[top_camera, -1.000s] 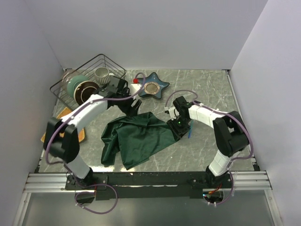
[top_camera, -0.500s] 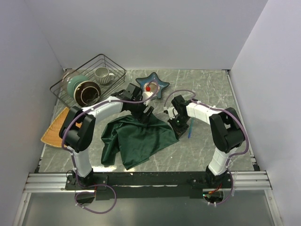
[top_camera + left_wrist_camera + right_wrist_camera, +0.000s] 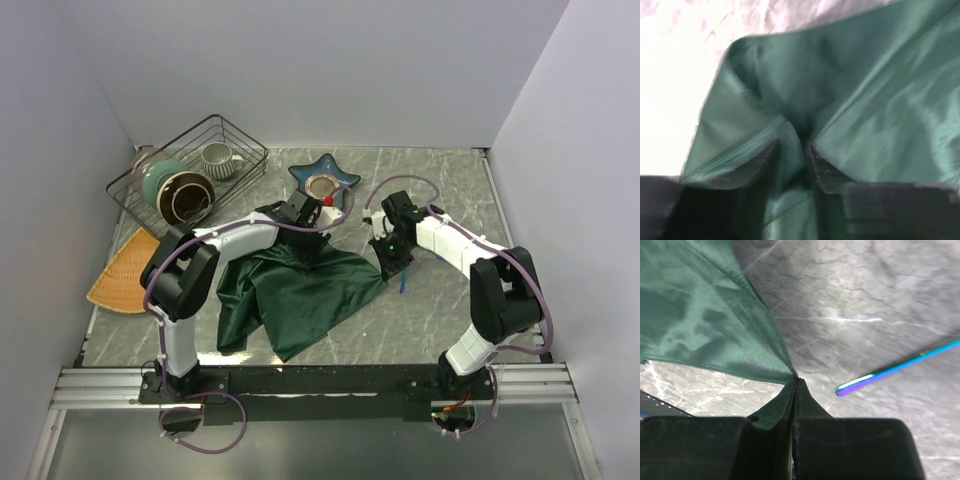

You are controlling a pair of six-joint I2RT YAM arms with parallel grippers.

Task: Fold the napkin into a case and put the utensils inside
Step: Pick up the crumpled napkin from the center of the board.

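While the napkin [image 3: 300,295] is lying crumpled and unfolded at the middle of the counter [image 3: 450,180], no case is taking shape yet, so the task looks to be at an early stage. The left end effector [image 3: 791,150] is closing on a bunched fold at the napkin's far edge, with cloth sitting between its fingers. The right end effector [image 3: 796,387] is pinching the napkin's right corner, jaws closed on it, and the cloth is pulling taut from that point. The blue utensil [image 3: 403,282] is lying on the counter just right of that corner, apart from the cloth. I cannot tell where the pink utensil is. The star dish [image 3: 300,172] is sitting just far of the napkin, close to the left wrist. The wire basket [image 3: 150,165] is standing far left, with the orange mat [image 3: 115,275] at the left edge.

Risks, as a judgement:
- The right grip is holding only the corner tip, so a hard pull apart could be slipping it free.
- The left bunch may be trapping extra layers, skewing any fold.
- Dragging cloth or the right end effector could be knocking the blue utensil away.
- The left wrist could be bumping the star dish.
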